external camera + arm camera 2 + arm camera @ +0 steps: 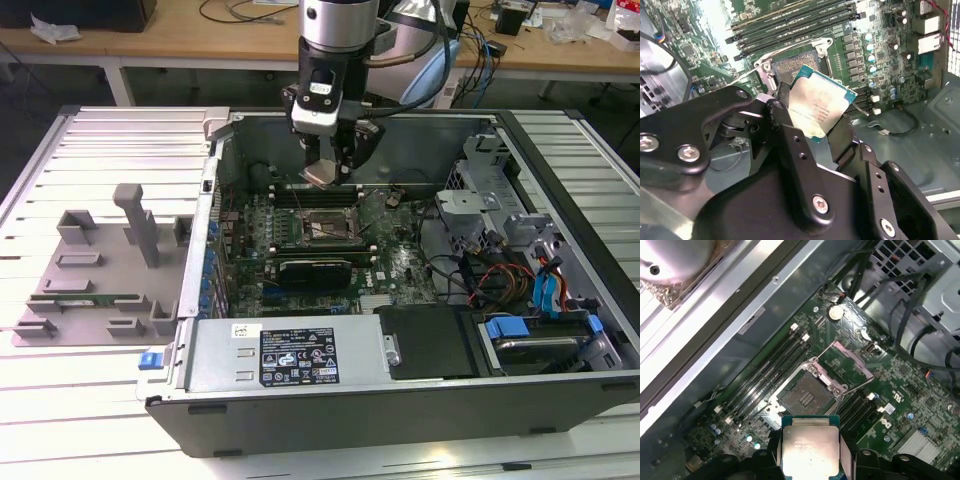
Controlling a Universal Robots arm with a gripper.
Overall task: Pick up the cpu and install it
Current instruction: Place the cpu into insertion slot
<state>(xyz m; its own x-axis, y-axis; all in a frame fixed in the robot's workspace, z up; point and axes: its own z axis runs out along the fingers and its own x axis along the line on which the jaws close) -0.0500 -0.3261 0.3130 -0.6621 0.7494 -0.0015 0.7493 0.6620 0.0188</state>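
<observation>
Black pincer (812,120) linkage sits closest to both wrist cameras. Its two fingers (785,117) are clenched on opposite edges of the cpu (820,102).
- cpu: silvery heat-spreader side faces the wrist cameras, with a thin green rim showing along the edges. The first wrist view shows it square-on (810,445) between the finger pads.
- cpu position: held in the air inside the open computer case (560,130), above the motherboard (890,390), touching nothing but the pincer. In the exterior view the chip (322,173) hangs tilted under the pincer (330,160), over the memory slots (310,190) just beyond the CPU socket (325,228).
- CPU socket: open and unoccupied. In the first wrist view the contact field (807,397) is bare, and the metal load plate (845,357) is swung up to one side. A thin lever wire (855,387) runs off beside it.
- Long black memory slots (775,367) flank the socket on both sides, and all appear unfilled. A coin cell battery (835,313) sits near the case wall.
- Case, exterior view: lies on its side with the panel off. The power supply (290,355) is along the near edge, and a drive bay with blue fittings (520,335) is toward the exterior view's right.
- Grey tray (60,330): on the slatted counter (80,410), toward the exterior view's left, well apart from the case opening. A narrow green memory stick (90,298) lies flat in it.
</observation>
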